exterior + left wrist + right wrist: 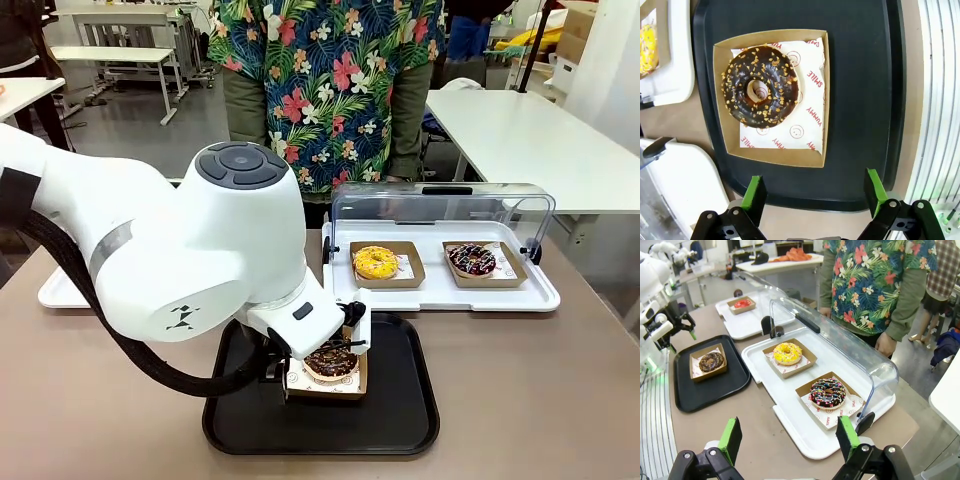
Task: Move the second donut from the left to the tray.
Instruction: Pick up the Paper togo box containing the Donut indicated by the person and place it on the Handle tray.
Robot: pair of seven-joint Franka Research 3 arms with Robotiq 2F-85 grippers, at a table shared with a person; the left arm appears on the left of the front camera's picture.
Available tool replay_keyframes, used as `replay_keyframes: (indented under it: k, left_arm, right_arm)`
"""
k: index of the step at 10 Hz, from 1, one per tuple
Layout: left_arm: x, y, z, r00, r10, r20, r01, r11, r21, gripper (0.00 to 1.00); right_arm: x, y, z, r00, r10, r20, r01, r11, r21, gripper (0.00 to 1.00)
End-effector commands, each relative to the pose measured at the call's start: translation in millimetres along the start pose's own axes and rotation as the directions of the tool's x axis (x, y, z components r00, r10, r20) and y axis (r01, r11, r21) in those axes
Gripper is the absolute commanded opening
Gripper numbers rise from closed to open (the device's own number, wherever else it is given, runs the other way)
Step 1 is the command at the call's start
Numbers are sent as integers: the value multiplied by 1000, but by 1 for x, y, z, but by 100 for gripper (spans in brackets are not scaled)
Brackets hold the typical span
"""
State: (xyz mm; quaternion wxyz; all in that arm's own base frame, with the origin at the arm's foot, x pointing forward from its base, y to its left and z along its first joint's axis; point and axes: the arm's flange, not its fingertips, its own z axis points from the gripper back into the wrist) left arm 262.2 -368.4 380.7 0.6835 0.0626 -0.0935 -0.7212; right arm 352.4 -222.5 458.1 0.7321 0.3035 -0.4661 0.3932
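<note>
Your left gripper hangs released above the tray rim. The second donut from the left sits inside, bare black all round. Your right gripper is spread, empty.

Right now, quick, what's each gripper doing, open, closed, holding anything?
Left gripper: open, empty, above the black tray beside the chocolate donut.
Right gripper: open, empty.

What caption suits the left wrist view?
Chocolate sprinkled donut in its cardboard holder on the black tray, left gripper open above.

Lab hall: white worktables, robot arms.
</note>
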Motion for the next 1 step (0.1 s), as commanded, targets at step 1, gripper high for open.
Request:
replay_keyframes:
  k: [1]
  left_arm:
    - [1,1,0,1000,3,3,-3,1000,10,100]
  right_arm:
    - [2,-1,0,1000,17,23,-17,1000,-1,100]
